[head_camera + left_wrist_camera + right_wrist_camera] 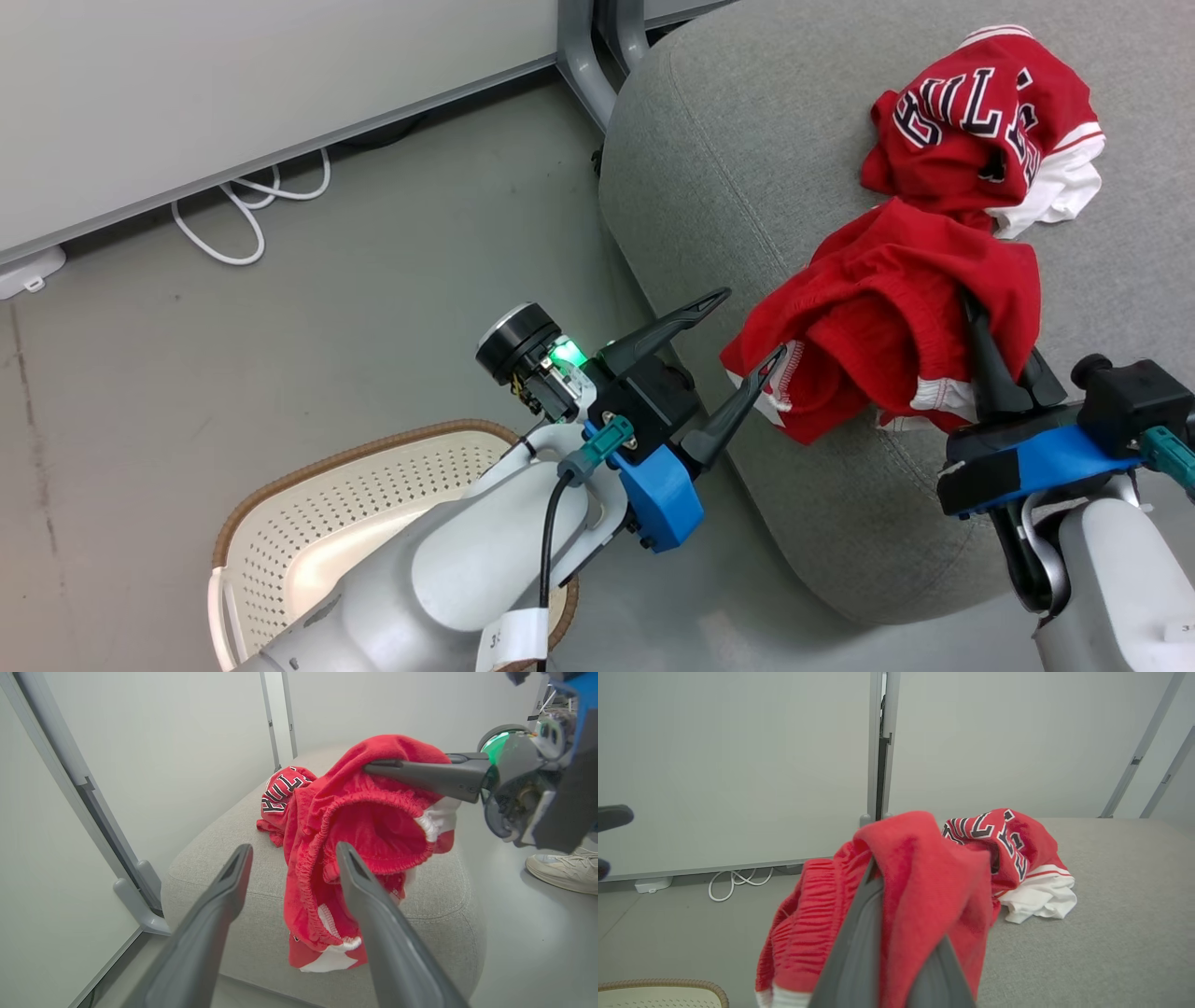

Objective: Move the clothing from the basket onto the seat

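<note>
The right jaws were shut on a fold of the plain red garment [896, 317], the dark fingers buried in the cloth and holding it raised above the front part of the seat [747, 168]. From that pinch the garment hung in loose folds, its gathered waistband gaping and its white-trimmed hem draped over the rounded edge of the grey cushion. Farther back on the seat, the jersey [971, 121] lay crumpled with part of its black, white-edged lettering uppermost and a white fold spilling out at one side; the two red pieces met, or very nearly so. The left jaws stood spread wide with nothing between them, poised just off the seat's edge, one fingertip just beside the hanging hem; whether it touched the cloth could not be told. The basket [373, 446] sat on the grey floor [327, 327] under the left forearm, near the seat. A white cable [247, 210] curled at the foot of the wall panel, and a person's pale shoe [560, 870] rested on the floor beyond the seat.
</note>
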